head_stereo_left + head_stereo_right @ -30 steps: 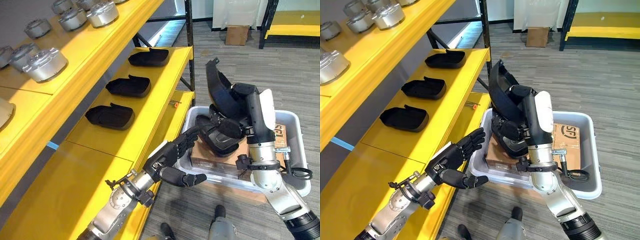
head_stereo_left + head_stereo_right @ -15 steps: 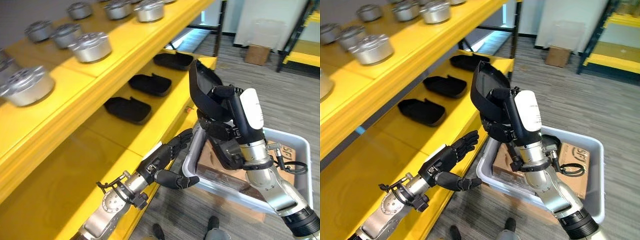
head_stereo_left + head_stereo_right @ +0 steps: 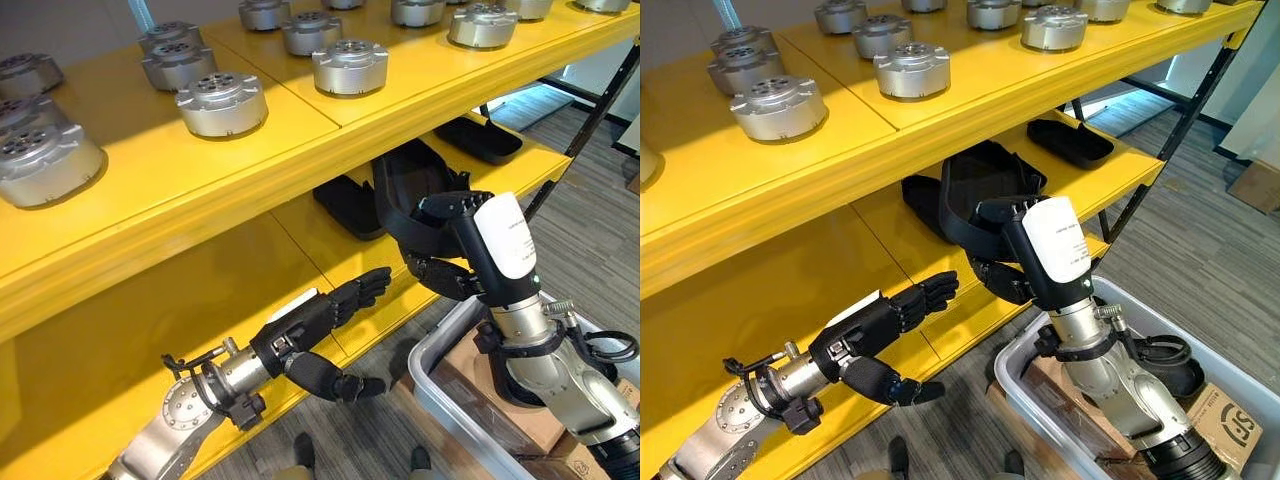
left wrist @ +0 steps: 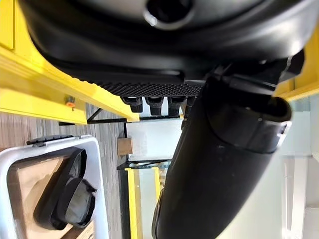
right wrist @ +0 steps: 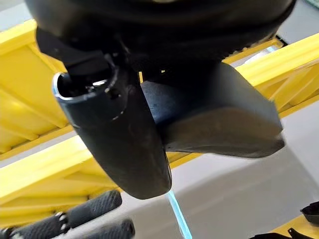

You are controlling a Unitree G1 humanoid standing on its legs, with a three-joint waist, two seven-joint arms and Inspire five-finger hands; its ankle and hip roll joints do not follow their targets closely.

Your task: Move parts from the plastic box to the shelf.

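Observation:
My right hand (image 3: 470, 250) is shut on a black moulded part (image 3: 408, 188) and holds it at the front edge of the yellow middle shelf (image 3: 300, 240); the right wrist view shows the same part (image 5: 219, 119) beside my thumb (image 5: 119, 134). Three more black parts lie on that shelf, two just behind the held part (image 3: 342, 205) and one farther right (image 3: 482, 140). My left hand (image 3: 320, 318) hovers open, fingers straight, before the shelf's lower edge, left of the right hand. The grey plastic box (image 3: 432, 385) stands on the floor at lower right, with another black part (image 4: 65, 194) inside.
Several round silver metal parts (image 3: 222, 102) stand along the upper yellow shelf (image 3: 300, 150), right above the held part. A black upright post (image 3: 590, 120) stands at the shelf's right end. Brown cardboard (image 3: 1220, 425) lies in the box. Grey floor stretches to the right.
The camera has swung toward the shelf. My right hand has carried the black part from above the box up to the middle shelf's edge. The left hand stays open.

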